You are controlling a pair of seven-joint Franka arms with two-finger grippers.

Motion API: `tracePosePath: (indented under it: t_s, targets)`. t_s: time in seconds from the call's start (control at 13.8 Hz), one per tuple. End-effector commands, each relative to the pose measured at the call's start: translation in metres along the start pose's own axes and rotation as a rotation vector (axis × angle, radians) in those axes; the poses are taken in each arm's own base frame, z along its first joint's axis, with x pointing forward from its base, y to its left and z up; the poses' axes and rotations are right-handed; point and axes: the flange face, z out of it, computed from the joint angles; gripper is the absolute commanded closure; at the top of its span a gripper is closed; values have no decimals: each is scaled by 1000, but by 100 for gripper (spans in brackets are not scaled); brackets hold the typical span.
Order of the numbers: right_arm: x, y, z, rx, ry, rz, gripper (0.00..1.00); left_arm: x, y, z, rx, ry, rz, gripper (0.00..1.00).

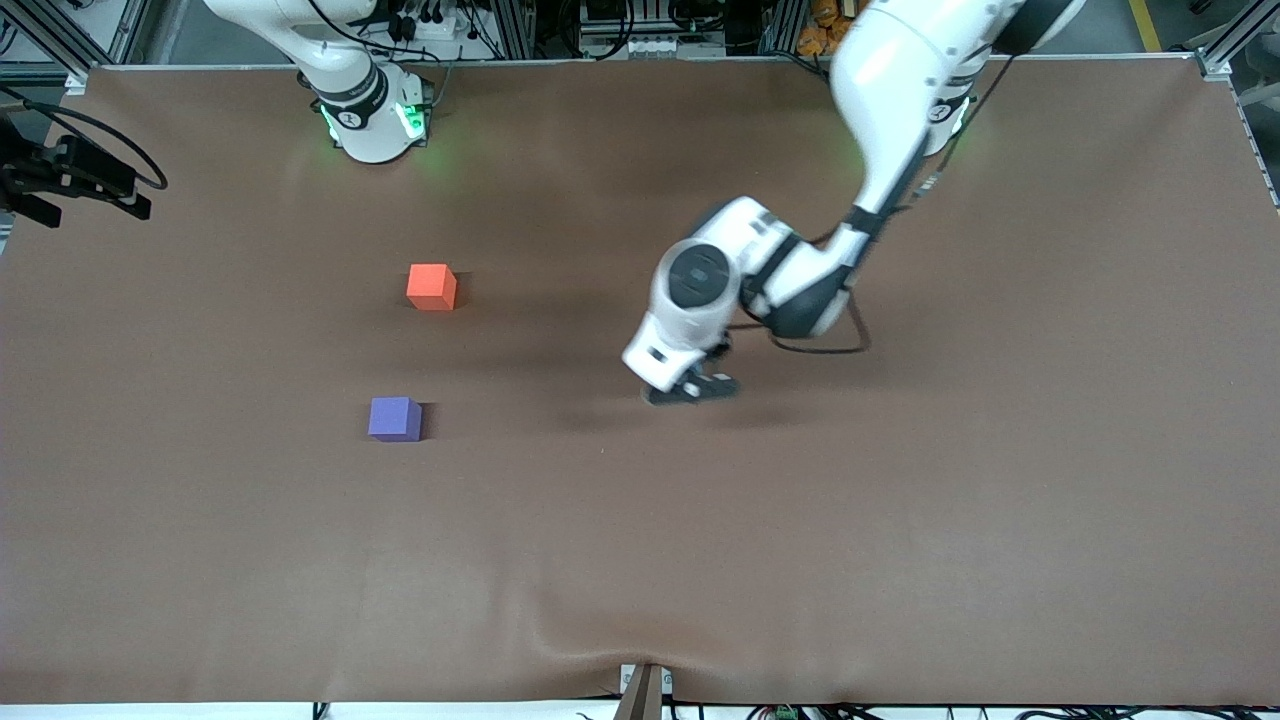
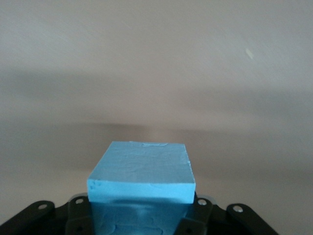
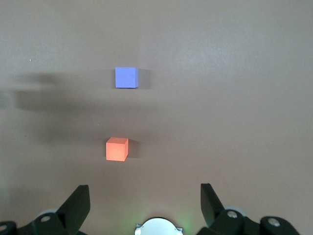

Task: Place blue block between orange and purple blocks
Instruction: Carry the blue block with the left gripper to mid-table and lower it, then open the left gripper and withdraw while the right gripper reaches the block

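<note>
The blue block (image 2: 142, 171) sits gripped between the jaws of my left gripper (image 2: 142, 218). In the front view the left gripper (image 1: 690, 388) is low over the middle of the table, and its hand hides the block. The orange block (image 1: 432, 287) and the purple block (image 1: 395, 419) stand apart on the table toward the right arm's end, the purple one nearer the front camera. My right gripper (image 3: 144, 196) is open and empty, high over the table near its base. It looks down on the orange block (image 3: 117, 149) and the purple block (image 3: 126, 77).
The brown table mat (image 1: 900, 520) covers the whole surface. The right arm's base (image 1: 372, 120) stands at the table's edge farthest from the front camera. My black right gripper (image 1: 60, 180) sticks in at the right arm's end.
</note>
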Motion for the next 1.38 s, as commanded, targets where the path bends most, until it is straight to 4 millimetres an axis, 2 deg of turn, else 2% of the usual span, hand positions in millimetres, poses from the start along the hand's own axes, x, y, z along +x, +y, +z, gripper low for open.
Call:
tracePosePath:
  t_s: [0.0,0.07,0.22,0.29,0.36,0.43,0.51,0.65,0.72,0.87,0.94,1.09,1.16,1.23,1.3]
  targets:
    - [-5,2,-4,-4,0,-7,0,-19,35,27,-43,32,13,100]
    - [-5,2,-4,-4,0,-7,0,-22,39,40,-49,39,13,100]
    - [-5,2,-4,-4,0,-7,0,-39,49,77,-2,59,51,100]
    - [-5,2,-4,-4,0,-7,0,-47,51,88,32,79,69,87]
    - [-5,3,-4,-4,0,-6,0,-55,56,92,47,91,85,30]
    - [-5,2,-4,-4,0,-7,0,-55,57,90,52,101,95,0]
    - [-5,2,-4,-4,-2,-7,0,-53,58,76,40,116,92,0]
    - [-4,3,-4,-5,0,-4,0,-46,60,27,-6,152,81,0]
    - [-3,3,-2,-5,-2,-2,0,-40,58,-3,-32,173,67,0]
    - [-2,5,-3,-5,1,4,0,-30,44,-76,-60,199,40,0]
    - [3,6,3,-6,-11,7,0,-23,33,-104,-66,208,21,0]
    - [25,10,33,-3,-67,8,0,1,-2,-164,-90,241,-38,0]
    - [39,9,51,-1,-99,0,0,12,-22,-185,-79,241,-61,0]
    - [42,6,54,-15,-102,-24,0,23,-45,-200,-55,234,-58,0]
    - [47,7,58,-28,-97,-35,0,40,-76,-217,-35,225,-57,0]
